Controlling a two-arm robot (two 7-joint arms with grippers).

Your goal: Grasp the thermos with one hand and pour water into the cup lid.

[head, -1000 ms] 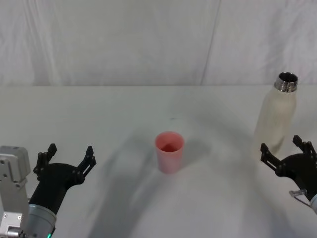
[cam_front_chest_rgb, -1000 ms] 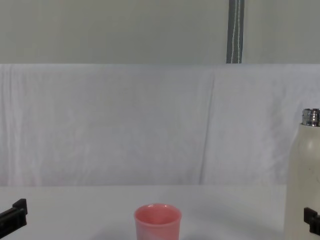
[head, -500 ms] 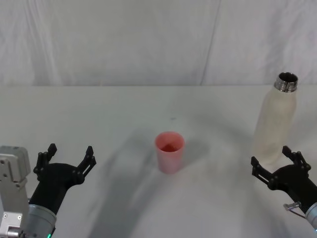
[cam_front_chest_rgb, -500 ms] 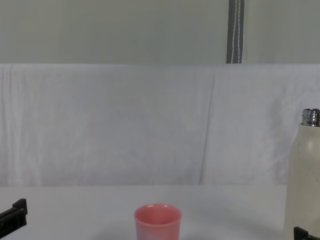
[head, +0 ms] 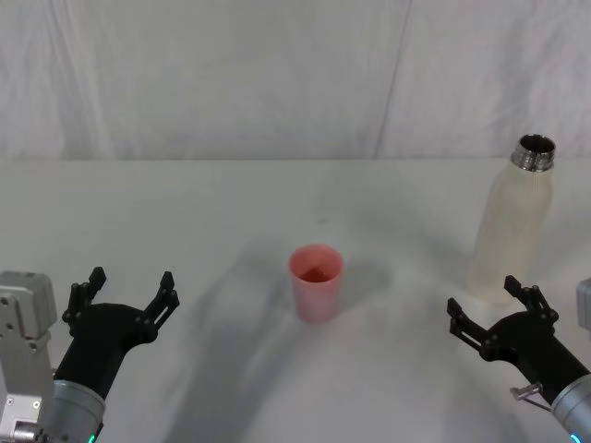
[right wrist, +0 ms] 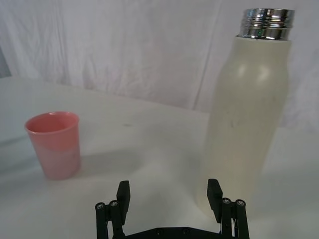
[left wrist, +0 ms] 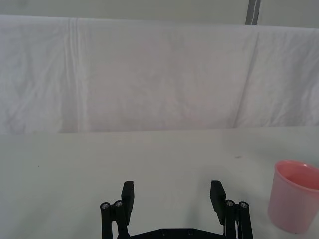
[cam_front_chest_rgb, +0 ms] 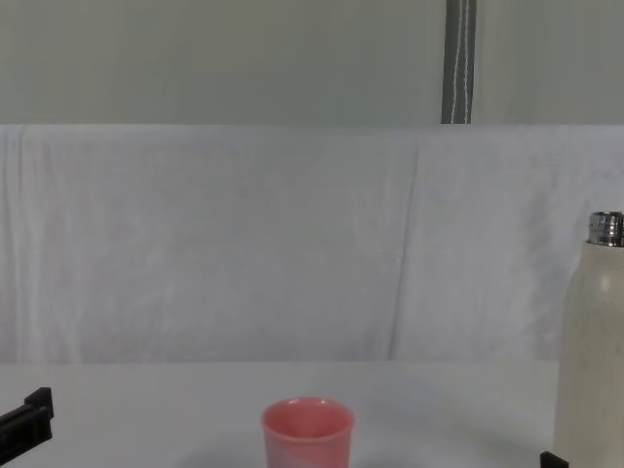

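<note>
The cup lid [head: 317,281] stands upright mid-table, apparently empty. The thermos [head: 512,224] (uncapped, silver neck bare) stands upright at the table's right. The right gripper [head: 492,314], fingers spread and holding nothing, sits just before it. The left gripper [head: 125,298] rests released at near left.

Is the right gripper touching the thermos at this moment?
Apart. In the head view the open right gripper sits nearer the robot than the thermos, with one fingertip showing in front of the bottle's lower part; the right wrist view agrees.
</note>
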